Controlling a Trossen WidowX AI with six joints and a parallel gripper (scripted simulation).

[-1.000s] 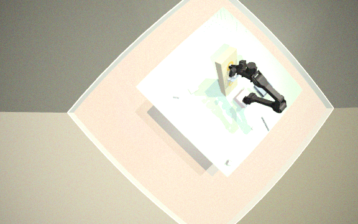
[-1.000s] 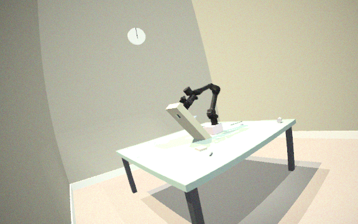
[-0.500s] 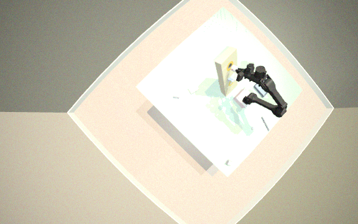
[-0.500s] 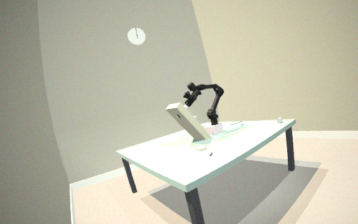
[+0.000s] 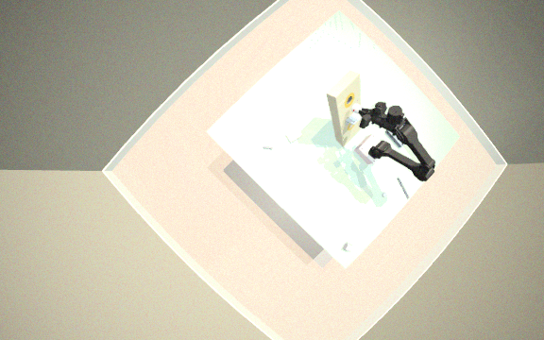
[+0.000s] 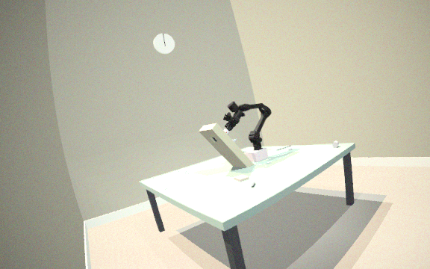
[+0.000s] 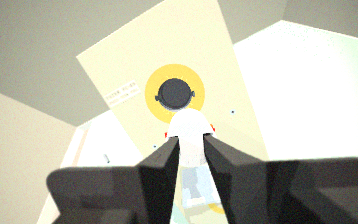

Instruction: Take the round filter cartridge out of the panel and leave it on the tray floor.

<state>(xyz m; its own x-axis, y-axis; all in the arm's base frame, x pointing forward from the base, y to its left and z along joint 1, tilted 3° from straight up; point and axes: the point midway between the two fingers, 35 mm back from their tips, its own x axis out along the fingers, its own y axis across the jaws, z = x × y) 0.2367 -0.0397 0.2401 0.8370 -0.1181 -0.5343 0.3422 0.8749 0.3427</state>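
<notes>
The white round filter cartridge (image 7: pixel 190 124) (image 5: pixel 356 108) (image 6: pixel 225 131), with small red tabs at its sides, is out of the panel (image 7: pixel 145 45) (image 5: pixel 337 115) (image 6: pixel 227 148). My gripper (image 7: pixel 190 138) is shut on it and holds it in front of the tilted panel face. The round socket (image 7: pixel 175 93) (image 5: pixel 349 100) shows dark and empty inside its yellow ring, above the cartridge in the wrist view. The pale tray (image 7: pixel 206 186) (image 5: pixel 352 120) is on the panel's front below the socket. The cartridge and fingers hide part of it in the wrist view.
The pinkish block (image 5: pixel 364 150) (image 6: pixel 258 155) under the arm's base stands close to the panel's foot. A dark rod (image 5: pixel 402 188) lies beside the arm. A small flat block (image 5: pixel 293 137) (image 6: pixel 241 178) lies behind the panel, and a small pale object (image 5: pixel 346 246) (image 6: pixel 335 144) near a table corner.
</notes>
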